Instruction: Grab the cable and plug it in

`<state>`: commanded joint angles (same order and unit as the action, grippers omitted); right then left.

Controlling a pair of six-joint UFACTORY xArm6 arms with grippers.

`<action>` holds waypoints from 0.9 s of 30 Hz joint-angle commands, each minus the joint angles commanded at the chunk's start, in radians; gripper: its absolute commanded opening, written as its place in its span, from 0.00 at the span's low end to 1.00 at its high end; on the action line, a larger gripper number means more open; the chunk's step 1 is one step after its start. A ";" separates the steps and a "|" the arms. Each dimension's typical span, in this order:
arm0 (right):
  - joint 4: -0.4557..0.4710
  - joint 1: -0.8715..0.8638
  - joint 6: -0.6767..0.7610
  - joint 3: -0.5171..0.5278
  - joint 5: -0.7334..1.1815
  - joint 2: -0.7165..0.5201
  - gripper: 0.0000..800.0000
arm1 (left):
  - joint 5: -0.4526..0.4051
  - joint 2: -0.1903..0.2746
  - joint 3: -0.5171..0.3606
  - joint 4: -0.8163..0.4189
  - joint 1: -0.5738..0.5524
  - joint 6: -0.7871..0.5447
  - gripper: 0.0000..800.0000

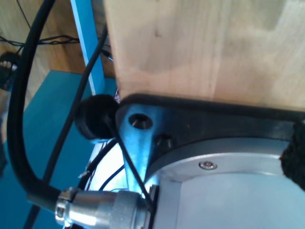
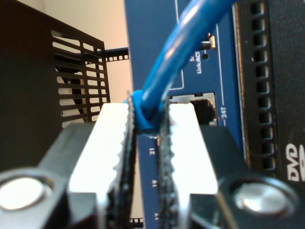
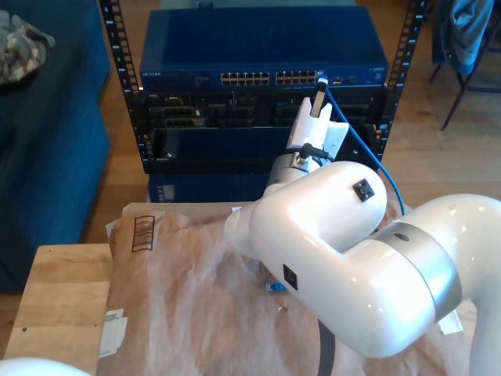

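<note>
Between its serrated pads point(image 2: 127, 143), the second gripper point(image 2: 148, 119) pinches the thin bright blue cable point(image 2: 164, 71) just before the blue network switch point(image 2: 152, 28); port numbers "24T", "21", "19" read beside it.

We list: blue network switch point(image 3: 262, 47) in black rack point(image 3: 117, 70); crumpled brown paper point(image 3: 188, 298) over wooden bench point(image 3: 55, 305).
</note>
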<state>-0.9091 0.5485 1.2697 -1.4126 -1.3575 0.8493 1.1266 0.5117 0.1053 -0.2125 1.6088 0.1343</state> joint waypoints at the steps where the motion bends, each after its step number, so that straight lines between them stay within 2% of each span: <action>1: 0.000 -0.002 0.000 -0.002 0.002 0.002 0.00 | 0.002 0.000 0.000 0.000 0.000 0.000 1.00; 27: 0.002 -0.005 0.000 -0.025 0.012 0.015 0.00 | 0.000 0.000 0.000 0.000 0.000 0.000 1.00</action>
<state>-0.9076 0.5439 1.2697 -1.4371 -1.3452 0.8646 1.1266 0.5117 0.1053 -0.2125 1.6088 0.1343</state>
